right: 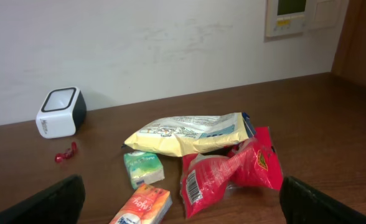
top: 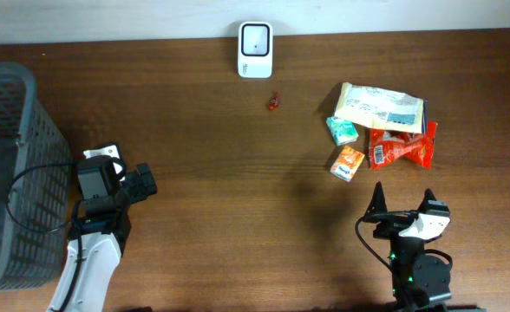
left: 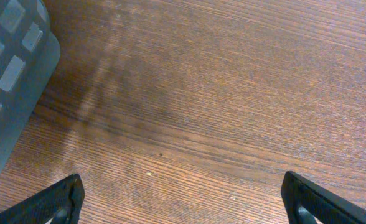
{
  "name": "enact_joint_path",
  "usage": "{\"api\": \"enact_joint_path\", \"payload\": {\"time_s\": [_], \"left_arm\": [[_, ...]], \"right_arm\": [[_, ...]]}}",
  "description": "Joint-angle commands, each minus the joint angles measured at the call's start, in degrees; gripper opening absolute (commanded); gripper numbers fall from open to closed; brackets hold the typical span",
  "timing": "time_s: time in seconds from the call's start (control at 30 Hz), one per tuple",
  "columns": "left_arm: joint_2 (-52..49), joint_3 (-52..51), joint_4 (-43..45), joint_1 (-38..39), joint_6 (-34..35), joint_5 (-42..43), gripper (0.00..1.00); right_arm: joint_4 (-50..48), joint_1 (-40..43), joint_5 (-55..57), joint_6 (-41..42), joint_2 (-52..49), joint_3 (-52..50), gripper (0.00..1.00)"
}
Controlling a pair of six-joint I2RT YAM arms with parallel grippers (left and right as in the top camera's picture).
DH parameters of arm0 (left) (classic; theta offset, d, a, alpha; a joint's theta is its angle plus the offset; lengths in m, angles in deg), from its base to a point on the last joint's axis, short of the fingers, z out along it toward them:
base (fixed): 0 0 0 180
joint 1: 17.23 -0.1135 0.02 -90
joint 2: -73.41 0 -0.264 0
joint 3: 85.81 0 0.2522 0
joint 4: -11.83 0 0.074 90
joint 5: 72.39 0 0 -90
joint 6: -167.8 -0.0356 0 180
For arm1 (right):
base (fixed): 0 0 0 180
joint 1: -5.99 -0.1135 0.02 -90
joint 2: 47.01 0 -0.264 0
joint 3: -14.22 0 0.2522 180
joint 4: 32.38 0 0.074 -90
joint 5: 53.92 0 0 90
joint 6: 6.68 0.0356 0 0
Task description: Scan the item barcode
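The right wrist view shows a barcode: white with black bars, on the near end of the crinkled red packet, which lies on the table's right side, touching a puffy yellow bag. Just beside them sit a small green pack and a glossy orange pack. That view also shows the wall behind the boxy white scanner and a tiny red object near it. Overhead alone takes in both arms and the grey mesh basket at the left edge. The left wrist sees only dark wood grain and the basket's corner. The left gripper and right gripper both stand spread wide, grasping nothing.
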Motion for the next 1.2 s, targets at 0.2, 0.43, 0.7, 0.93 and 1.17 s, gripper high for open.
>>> {"api": "enact_joint_path", "payload": {"time_s": [0.2,0.43,0.7,0.93,1.17], "left_arm": [[5.05,-1.29,-1.03,-0.02,-0.07,0.83,0.99],[23.76,-16.85,-1.01,1.25,-0.07,0.81,0.99],[37.16,-25.68,-17.11,1.25,-0.07,0.81,0.99],[47.32,-25.68,-17.09,1.25,-0.07,0.81,0.99],[60.17,-25.68,-17.09,1.27,-0.07,0.81,0.99]], "right_arm": [[-0.09,0.04,0.11,-0.37,0.5,-0.57,0.99],[-0.09,0.04,0.09,-0.37,0.5,-0.57,0.99],[-0.09,0.04,0.09,-0.37,0.5,-0.57,0.99],[-0.09,0.04,0.09,-0.37,0.5,-0.57,0.99],[-0.09,0.04,0.09,-0.37,0.5,-0.57,0.99]]}}
